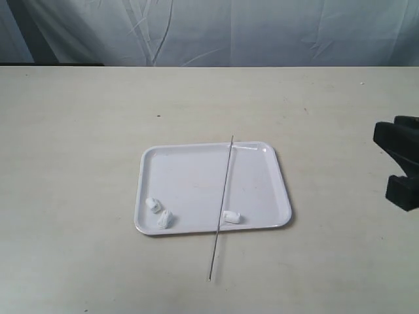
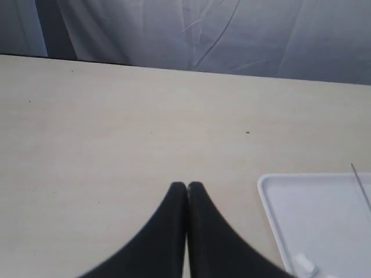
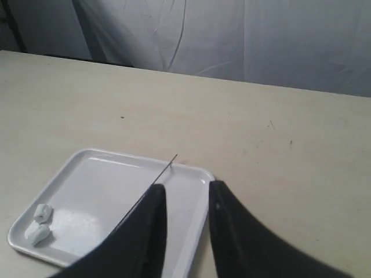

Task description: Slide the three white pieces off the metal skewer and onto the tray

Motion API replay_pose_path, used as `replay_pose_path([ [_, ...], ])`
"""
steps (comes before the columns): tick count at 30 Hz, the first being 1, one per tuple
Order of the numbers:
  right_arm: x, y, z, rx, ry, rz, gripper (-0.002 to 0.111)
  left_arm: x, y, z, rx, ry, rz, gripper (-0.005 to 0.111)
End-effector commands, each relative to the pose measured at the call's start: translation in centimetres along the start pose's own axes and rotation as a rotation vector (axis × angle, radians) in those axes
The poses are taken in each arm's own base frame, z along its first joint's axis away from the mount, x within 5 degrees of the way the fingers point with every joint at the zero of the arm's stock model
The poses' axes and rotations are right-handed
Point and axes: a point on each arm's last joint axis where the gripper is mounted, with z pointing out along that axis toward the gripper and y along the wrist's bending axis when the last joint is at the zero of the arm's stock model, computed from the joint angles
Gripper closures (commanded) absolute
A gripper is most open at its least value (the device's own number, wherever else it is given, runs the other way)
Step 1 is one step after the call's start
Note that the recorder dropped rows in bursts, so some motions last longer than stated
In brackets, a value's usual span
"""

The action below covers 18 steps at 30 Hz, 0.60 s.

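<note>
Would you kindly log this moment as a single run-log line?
metal skewer: across tray, ungripped | three white pieces: on tray, one beside skewer | left gripper: shut, empty | right gripper: open, empty

The exterior view's edge cuts off the right gripper [image 1: 391, 161]. In its wrist view it hides part of the metal skewer [image 3: 166, 168]. The left wrist view crops the tray [image 2: 268, 191].

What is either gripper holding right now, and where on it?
Nothing. The left gripper is shut empty, the right gripper is open, and the metal skewer lies free across the tray.
</note>
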Motion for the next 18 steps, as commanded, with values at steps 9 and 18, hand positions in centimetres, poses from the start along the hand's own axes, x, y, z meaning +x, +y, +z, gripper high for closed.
replay_pose_path([
  [9, 3.6, 1.1, -1.4, -0.107, 0.290, 0.119, 0.083, 0.4, 0.8, -6.5, -0.058, -0.342, -0.019, 0.107],
  [18, 3.5, -0.7, -2.2, 0.045, 0.251, -0.182, 0.083, 1.1, 1.4, -7.3, -0.202, -0.439, 0.030, 0.107],
])
